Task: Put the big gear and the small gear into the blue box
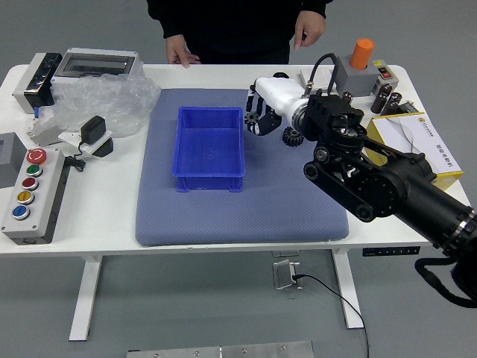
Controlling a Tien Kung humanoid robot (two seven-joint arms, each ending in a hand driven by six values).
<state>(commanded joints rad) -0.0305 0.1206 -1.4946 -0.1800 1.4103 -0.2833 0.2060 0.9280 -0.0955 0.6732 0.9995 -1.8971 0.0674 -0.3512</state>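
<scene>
Across the scene in front of you spans a white table [112, 194]. At its far side stands a person in black [238, 26], one hand [181, 52] at the edge, the other hand [308, 30] raised just behind it. A blue-grey mat [242, 224] covers the middle, and on it sits the blue box [210, 181], open at the top. Your right hand [277, 100] hangs beside the box's right wall, its fingers bent together, pinching what looks like the small gear [252, 118], just outside the rim. The dark, toothed big gear [293, 136] lies on the mat to the right of the box, partly under your hand. Both gears look stiff and fairly light, unlikely to bend or break. The teeth should give your fingertips some bite, though smooth faces could slip. For the big gear, you would do best to pinch opposite sides of its toothed rim, clear of the mat.
</scene>
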